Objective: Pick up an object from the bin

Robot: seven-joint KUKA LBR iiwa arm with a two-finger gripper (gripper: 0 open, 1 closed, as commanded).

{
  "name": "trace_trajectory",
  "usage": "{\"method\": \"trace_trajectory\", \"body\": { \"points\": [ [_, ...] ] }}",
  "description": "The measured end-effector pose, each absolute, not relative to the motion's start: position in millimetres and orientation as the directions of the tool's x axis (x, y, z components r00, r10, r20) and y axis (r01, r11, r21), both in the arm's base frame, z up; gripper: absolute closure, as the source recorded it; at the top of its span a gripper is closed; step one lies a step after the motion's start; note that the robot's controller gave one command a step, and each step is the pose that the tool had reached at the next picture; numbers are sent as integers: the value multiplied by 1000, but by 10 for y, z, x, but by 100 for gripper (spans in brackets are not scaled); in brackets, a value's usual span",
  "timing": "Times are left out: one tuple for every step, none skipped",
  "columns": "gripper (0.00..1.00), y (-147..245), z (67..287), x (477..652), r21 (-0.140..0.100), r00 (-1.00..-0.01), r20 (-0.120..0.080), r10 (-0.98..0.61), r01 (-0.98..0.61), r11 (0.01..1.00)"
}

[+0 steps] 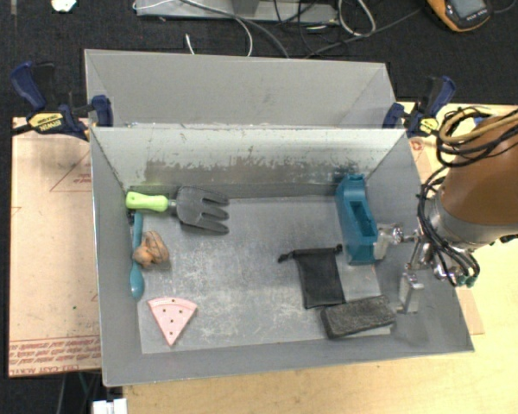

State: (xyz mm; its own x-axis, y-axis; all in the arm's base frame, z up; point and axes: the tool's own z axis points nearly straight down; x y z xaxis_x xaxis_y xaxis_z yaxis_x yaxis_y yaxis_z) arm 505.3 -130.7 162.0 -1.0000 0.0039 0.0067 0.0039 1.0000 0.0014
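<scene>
My gripper (pixel 407 276) hangs low at the bin's right side, just right of a blue upright plastic block (pixel 357 220) and above the right end of a flat dark grey pad (pixel 356 317). A black flat piece with a thin handle (pixel 318 274) lies to the left of the gripper, between the blue block and the grey pad. Nothing shows held in the gripper.
Along the left side of the bin lie a green-handled grey garden fork (pixel 180 205), a light blue stick (pixel 136 261), a brown lumpy thing (pixel 151 249) and a pink triangular slice (pixel 171 317). The arm's orange cover and cables sit over the right rim.
</scene>
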Motion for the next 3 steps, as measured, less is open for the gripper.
{"method": "trace_trajectory", "body": {
  "points": [
    [0,-1301,1662,5072,0,-1000,-1,0,0,1000],
    [0,-1175,817,4935,0,-999,-2,-47,-47,999],
    [0,-1089,881,4894,-3,-994,-7,-107,-107,994]
  ]
}}
